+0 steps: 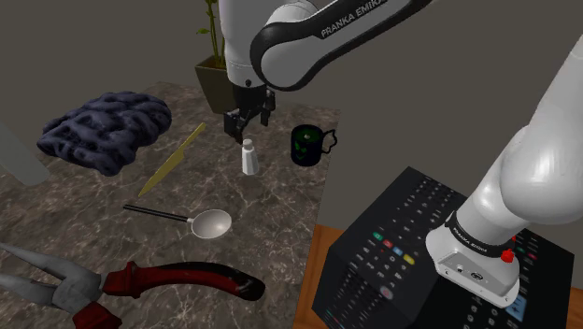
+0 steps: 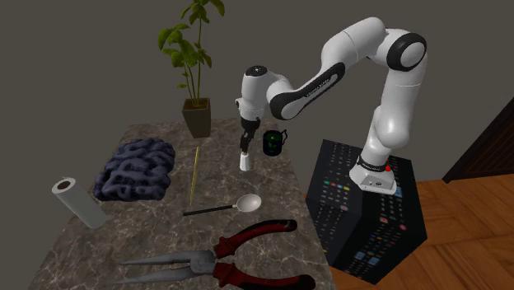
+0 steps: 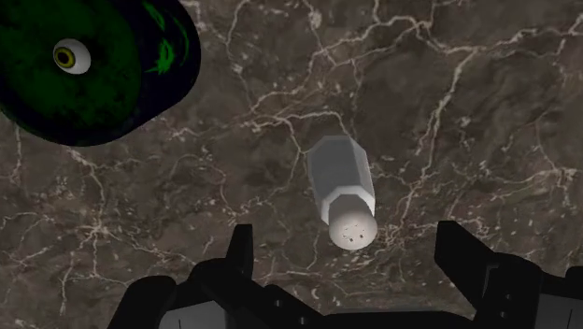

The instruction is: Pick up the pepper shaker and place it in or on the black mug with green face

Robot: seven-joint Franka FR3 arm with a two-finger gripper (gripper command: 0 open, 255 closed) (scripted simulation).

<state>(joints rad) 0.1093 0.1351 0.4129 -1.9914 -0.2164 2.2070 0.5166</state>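
Note:
A small white pepper shaker stands upright on the dark marble table. The black mug with a green face stands a short way to the shaker's right in the shoulder view. My black gripper hangs just above the shaker, pointing down. Its fingers are open, wide apart on either side of the shaker's top, not touching it.
A wooden knife, a metal spoon and red-handled pliers lie on the table nearer the front. A dark crumpled cloth sits at the shoulder view's left, a potted plant behind, a paper roll aside.

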